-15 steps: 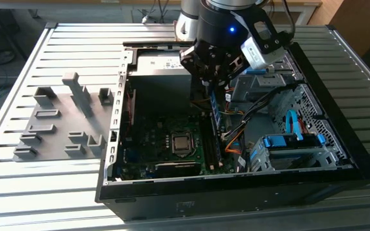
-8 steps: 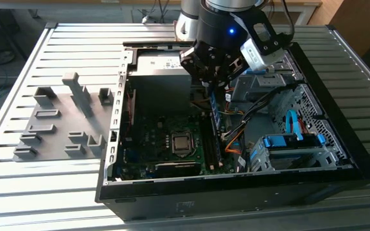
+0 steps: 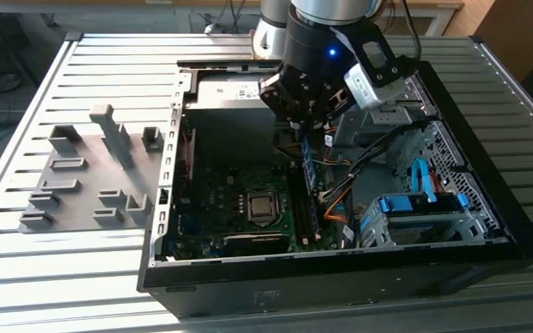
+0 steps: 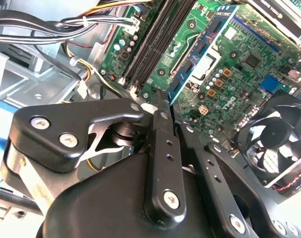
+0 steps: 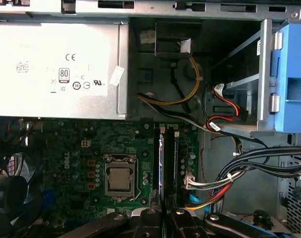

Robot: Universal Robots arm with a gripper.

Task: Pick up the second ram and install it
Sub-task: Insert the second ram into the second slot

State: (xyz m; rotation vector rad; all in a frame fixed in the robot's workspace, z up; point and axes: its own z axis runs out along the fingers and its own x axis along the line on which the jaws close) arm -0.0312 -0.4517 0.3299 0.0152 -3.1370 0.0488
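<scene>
Gripper (image 3: pixel 309 123) lowered inside open computer case (image 3: pixel 488 208), above motherboard (image 3: pixel 239 201) memory slots. Fingers (image 4: pixel 162 130) closed narrow on second ram (image 4: pixel 202 47), held edge-down between them. In exterior view, stick reaching from fingertips toward near side, beside CPU socket (image 3: pixel 261 206) on exterior view's right. Grey tray (image 3: pixel 91 173) well apart, left.

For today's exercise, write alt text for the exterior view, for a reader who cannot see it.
A robot arm's tool reaches down into an open computer case, above the memory slots, and a blue ram hangs on edge from its fingers above the motherboard. A grey slotted tray lies on the ribbed metal table toward the exterior view's left.
</scene>
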